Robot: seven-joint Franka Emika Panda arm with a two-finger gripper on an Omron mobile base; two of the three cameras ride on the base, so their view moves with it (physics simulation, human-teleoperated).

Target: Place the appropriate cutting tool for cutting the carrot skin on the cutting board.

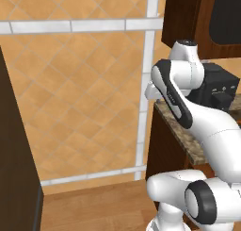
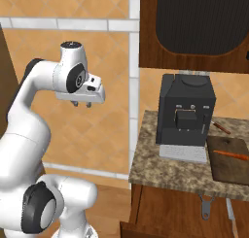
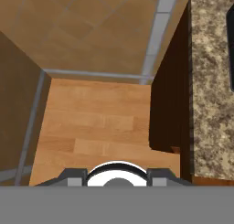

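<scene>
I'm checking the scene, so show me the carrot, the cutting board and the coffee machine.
carrot [image 2: 232, 155], right base view, middle of its orange body.
cutting board [image 2: 227, 170], right base view, bare wood below the carrot.
coffee machine [image 2: 186, 98], right base view, front face.

cutting board [image 2: 232, 158] cropped at right, drawer tools [image 2: 206, 206] indistinct

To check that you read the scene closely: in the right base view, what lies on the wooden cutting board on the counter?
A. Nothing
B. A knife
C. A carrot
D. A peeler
C: a thin orange carrot lies across the dark wooden cutting board, just right of the black coffee machine on the granite counter.
</scene>
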